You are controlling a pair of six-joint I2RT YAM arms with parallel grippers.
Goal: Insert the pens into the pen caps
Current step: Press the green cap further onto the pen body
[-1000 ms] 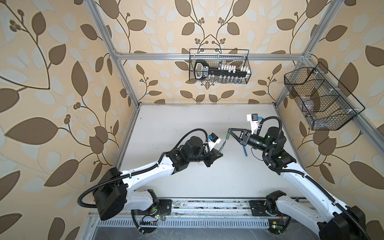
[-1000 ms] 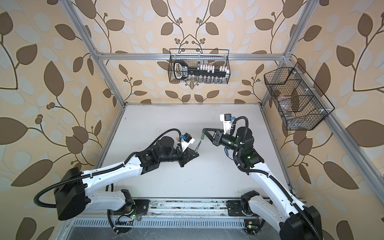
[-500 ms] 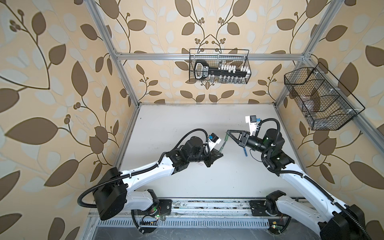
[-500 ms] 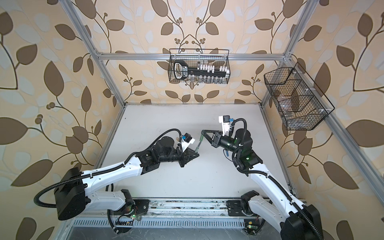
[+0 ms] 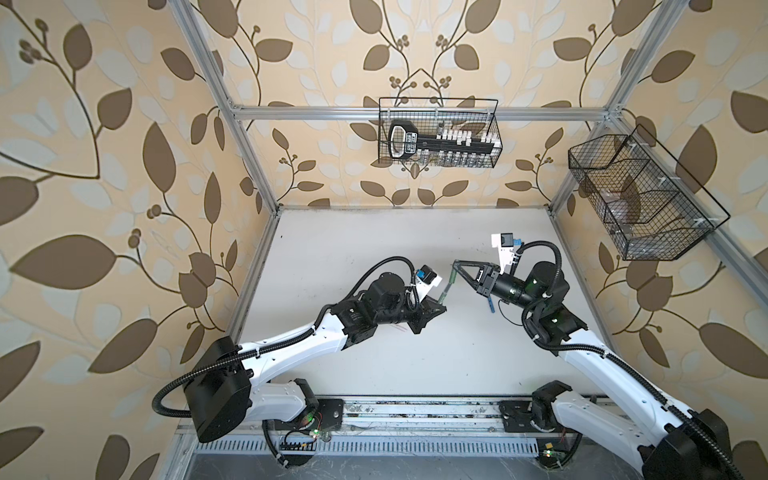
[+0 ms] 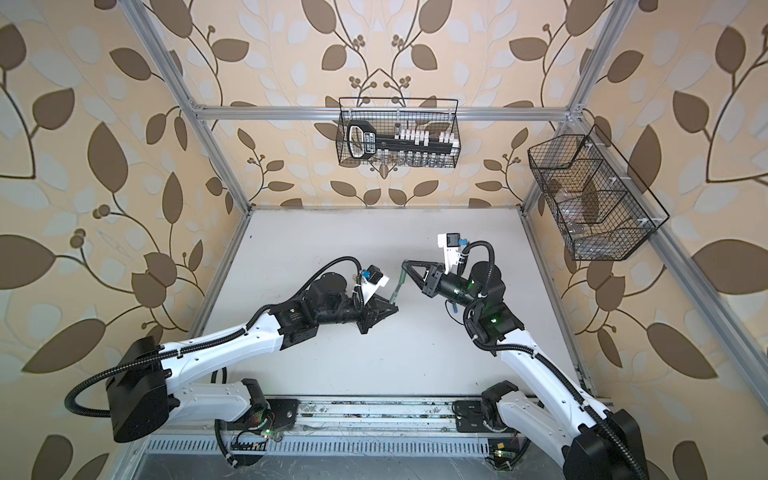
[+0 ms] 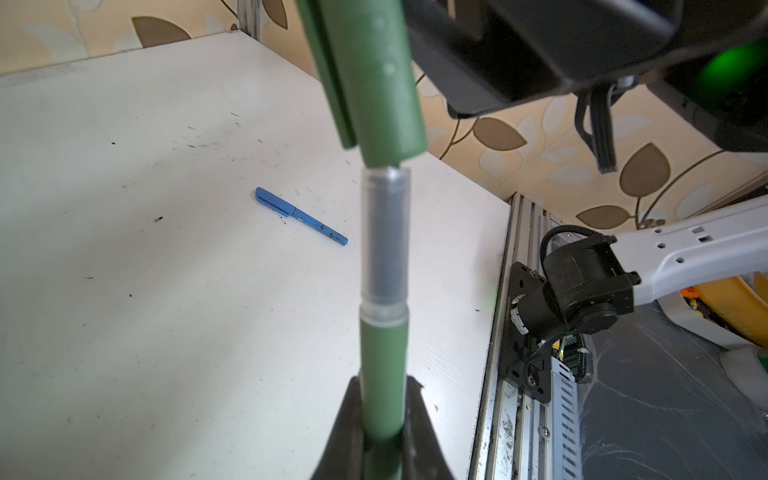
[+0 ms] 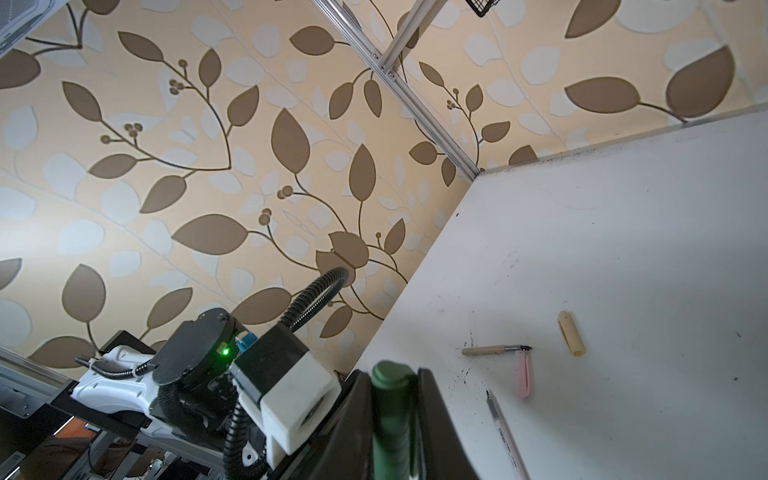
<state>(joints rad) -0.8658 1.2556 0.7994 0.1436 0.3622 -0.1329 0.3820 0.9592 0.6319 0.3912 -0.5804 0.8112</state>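
while left gripper (image 7: 384, 388) clamps green pen (image 7: 382, 353), right gripper (image 8: 392, 376) green cap (image 7: 374, 83): tip at mouth (unseated); next, straight push home.

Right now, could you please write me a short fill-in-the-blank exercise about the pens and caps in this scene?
1. The left gripper is shut on a slim plastic pen whose body is dark ____.
2. The right gripper is shut on the matching stubby tube cap, so ____ grippers hold something.
3. The slim capped pen lying on the white table is ____.
4. The loose stubby cap nearest the tan stick pen is ____.
Missing words: green; both; blue; pink.
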